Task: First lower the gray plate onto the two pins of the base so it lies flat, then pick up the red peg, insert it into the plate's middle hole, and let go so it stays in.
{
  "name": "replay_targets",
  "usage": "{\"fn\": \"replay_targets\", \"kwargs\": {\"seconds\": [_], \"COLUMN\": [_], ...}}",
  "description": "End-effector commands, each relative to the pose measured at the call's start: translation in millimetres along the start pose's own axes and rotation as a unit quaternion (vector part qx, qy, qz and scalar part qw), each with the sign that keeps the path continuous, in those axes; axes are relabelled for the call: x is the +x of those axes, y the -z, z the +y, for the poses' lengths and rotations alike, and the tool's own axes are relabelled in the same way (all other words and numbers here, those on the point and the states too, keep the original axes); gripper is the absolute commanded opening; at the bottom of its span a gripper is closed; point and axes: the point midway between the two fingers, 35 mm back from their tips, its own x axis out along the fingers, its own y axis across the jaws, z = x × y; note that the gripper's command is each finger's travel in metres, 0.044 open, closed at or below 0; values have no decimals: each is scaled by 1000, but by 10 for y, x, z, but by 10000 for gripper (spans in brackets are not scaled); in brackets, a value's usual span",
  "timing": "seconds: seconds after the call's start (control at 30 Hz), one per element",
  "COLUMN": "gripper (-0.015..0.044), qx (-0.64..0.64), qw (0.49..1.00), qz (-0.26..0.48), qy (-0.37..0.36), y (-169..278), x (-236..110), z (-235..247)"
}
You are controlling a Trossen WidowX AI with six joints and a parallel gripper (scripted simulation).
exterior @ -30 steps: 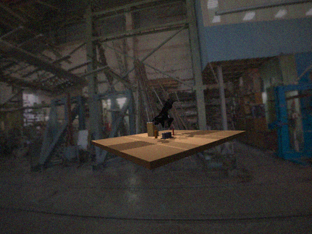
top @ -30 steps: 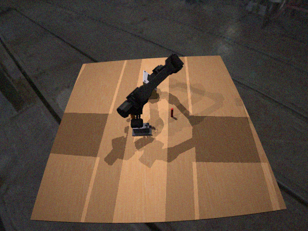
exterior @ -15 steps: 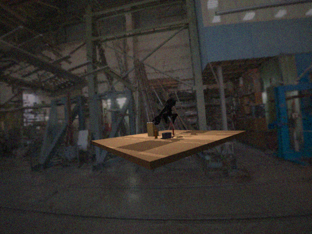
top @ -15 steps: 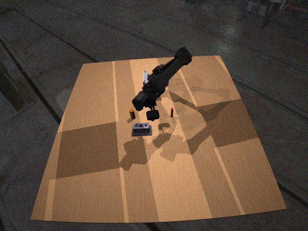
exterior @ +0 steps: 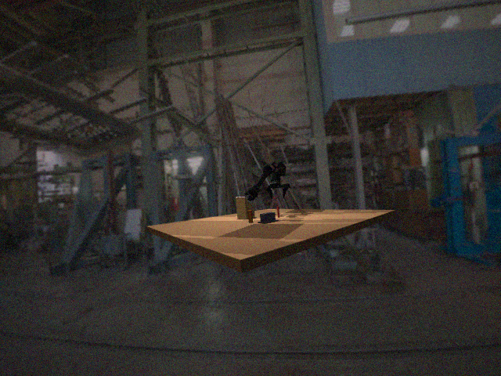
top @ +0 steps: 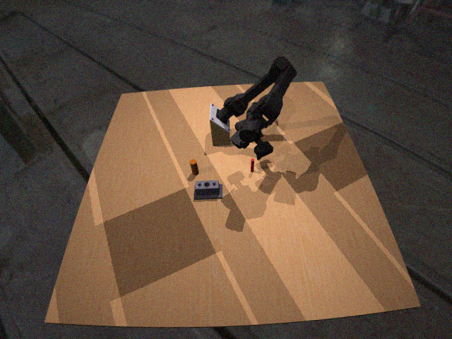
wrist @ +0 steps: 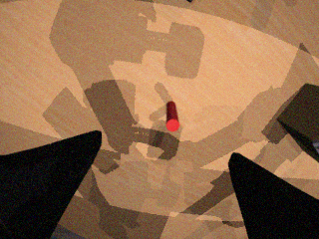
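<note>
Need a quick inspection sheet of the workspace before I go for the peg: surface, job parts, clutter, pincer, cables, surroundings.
Surface: wooden board with light stripes and shadow patches.
Plate: gray plate lies flat on the base; three holes show on top, nothing in the middle one.
Peg: red peg stands upright on the board, apart from the base.
Clutter: orange cylinder stands near the base.
Pincer: pincer open and holding nothing, above the peg, which shows between the fingers in the wrist view.
Cables: nothing seen.
Surroundings: dim industrial hall with steel framing and a blue structure; a tan block stands by the arm.
</note>
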Motion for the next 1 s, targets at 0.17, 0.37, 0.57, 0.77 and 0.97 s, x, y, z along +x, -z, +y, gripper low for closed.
{"fn": "replay_targets", "kwargs": {"seconds": [0.17, 0.37, 0.57, 0.77, 0.97], "gripper": [440, 440, 440, 440, 440], "qx": [-7, -7, -7, -7, -7], "qw": [1000, 1000, 1000, 1000, 1000], "qz": [4, 4, 4, 3, 3], "qy": [-1, -1, -1, -1, -1], "y": [74, 81, 79, 73, 72], "x": [293, 431, 483, 580, 679], "z": [-50, -57, -56, -52, -50]}}
